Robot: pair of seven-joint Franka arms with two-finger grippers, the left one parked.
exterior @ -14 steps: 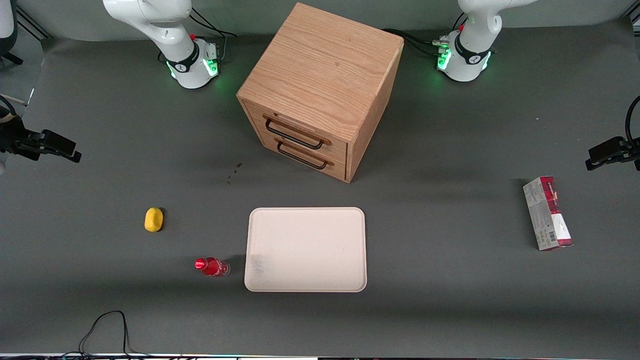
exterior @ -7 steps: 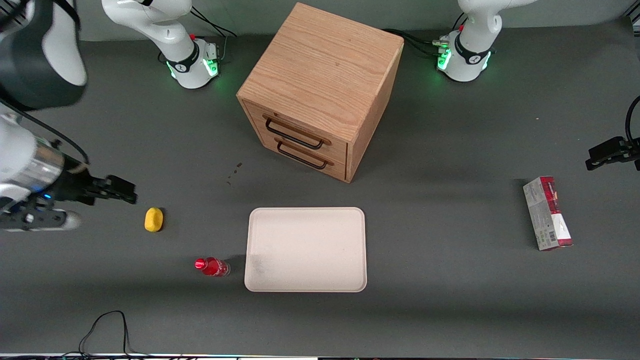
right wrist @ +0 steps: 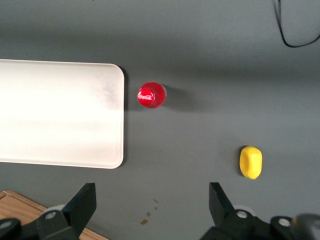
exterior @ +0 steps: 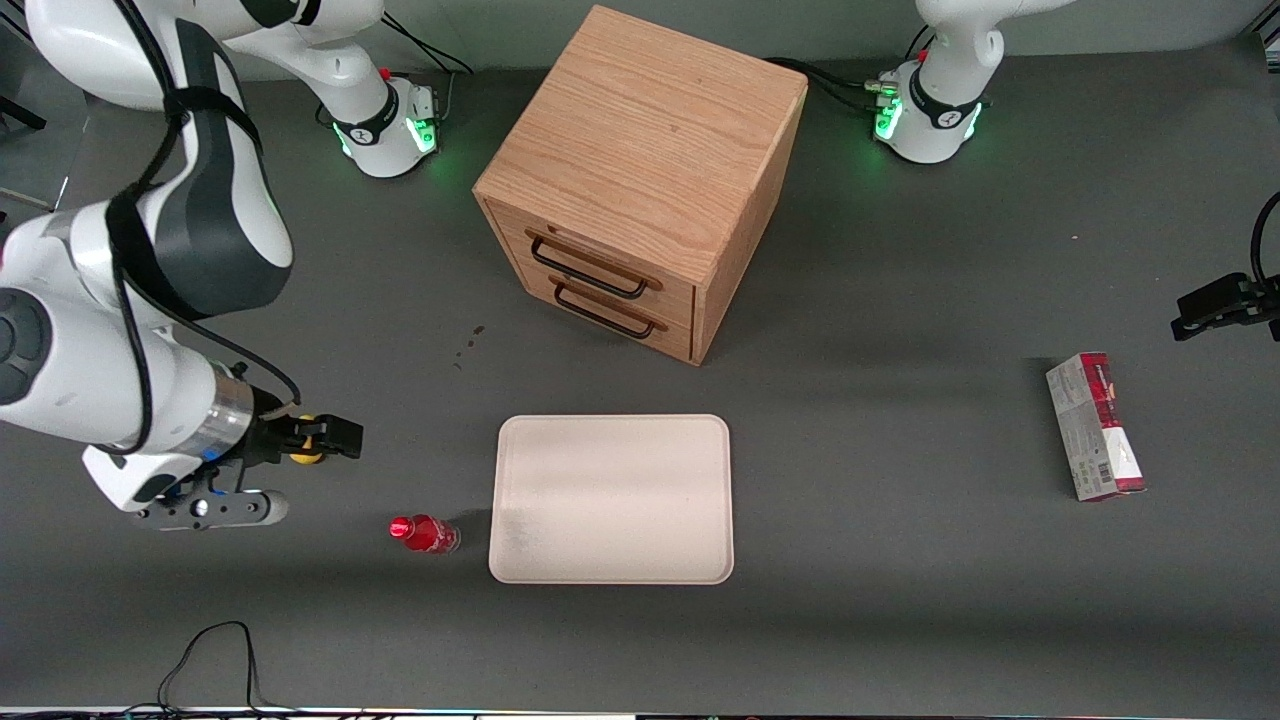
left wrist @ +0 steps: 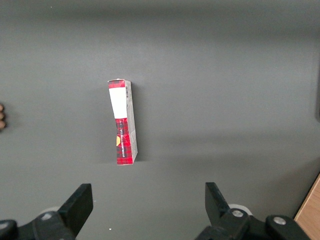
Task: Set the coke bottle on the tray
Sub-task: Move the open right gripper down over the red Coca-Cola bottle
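The coke bottle (exterior: 423, 533) stands upright on the grey table beside the short edge of the cream-pink tray (exterior: 612, 498), just apart from it. The right wrist view shows its red cap (right wrist: 151, 95) from above, next to the tray's rounded corner (right wrist: 112, 75). My right gripper (exterior: 330, 437) hovers above the table, farther from the front camera than the bottle and to one side of the yellow lump. In the right wrist view the gripper (right wrist: 151, 200) is open and empty, with bare table between its fingers.
A yellow lump (right wrist: 250, 162) lies near the bottle, mostly covered by the gripper in the front view. A wooden drawer cabinet (exterior: 640, 180) stands at the table's middle. A red-and-white carton (exterior: 1095, 425) lies toward the parked arm's end. A black cable (exterior: 215, 650) loops at the near edge.
My right arm has swung in from the table's end toward the middle and nearer the front camera, now beside the yellow lump. Bottle and tray have not moved.
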